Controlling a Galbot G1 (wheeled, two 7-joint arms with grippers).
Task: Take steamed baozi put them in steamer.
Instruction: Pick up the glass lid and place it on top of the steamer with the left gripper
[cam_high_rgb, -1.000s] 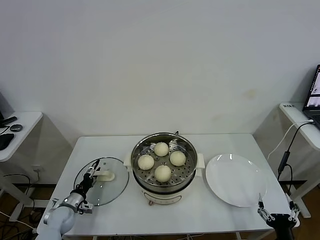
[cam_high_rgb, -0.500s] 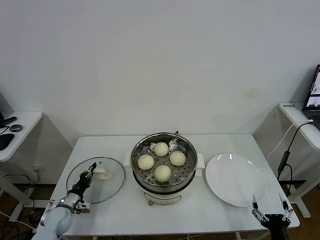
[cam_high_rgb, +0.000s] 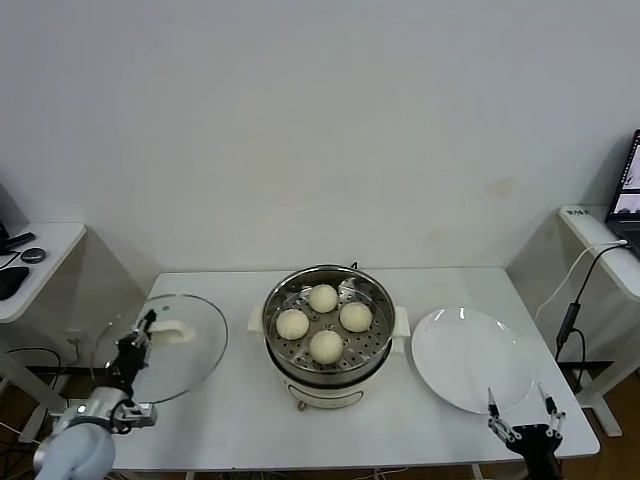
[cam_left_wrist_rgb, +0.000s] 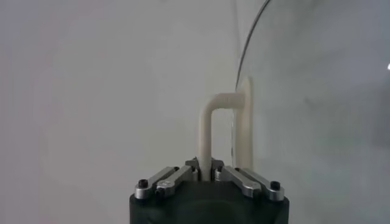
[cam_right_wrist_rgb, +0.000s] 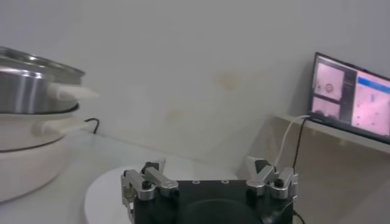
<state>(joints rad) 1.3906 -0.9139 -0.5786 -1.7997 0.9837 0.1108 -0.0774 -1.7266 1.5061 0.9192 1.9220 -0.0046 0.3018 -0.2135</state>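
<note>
At the lower left of the head view our left gripper (cam_high_rgb: 135, 345) pinches the white handle of the glass lid (cam_high_rgb: 165, 350); at the lower right our right gripper (cam_high_rgb: 520, 412) waits, fingers wide, near the plate (cam_high_rgb: 470, 360). Mid-frame, four baozi (cam_high_rgb: 324, 346) already sit in the steamer (cam_high_rgb: 327, 328). We judge them soft, light, easily dented: cradle their sides gently.

1. The left gripper (cam_high_rgb: 140, 331), jaws clamped on the white handle (cam_high_rgb: 172, 333) of the glass lid (cam_high_rgb: 160, 348), has lifted the lid off the desk (cam_high_rgb: 250, 420) and carried it farther from the steamer (cam_high_rgb: 327, 325), out past the desk's edge.
2. The lid, flat a second ago, now hangs tilted.
3. The right gripper (cam_high_rgb: 521, 418), jaws spread, has edged nearer the steamer along the plate (cam_high_rgb: 470, 358) rim.
</note>
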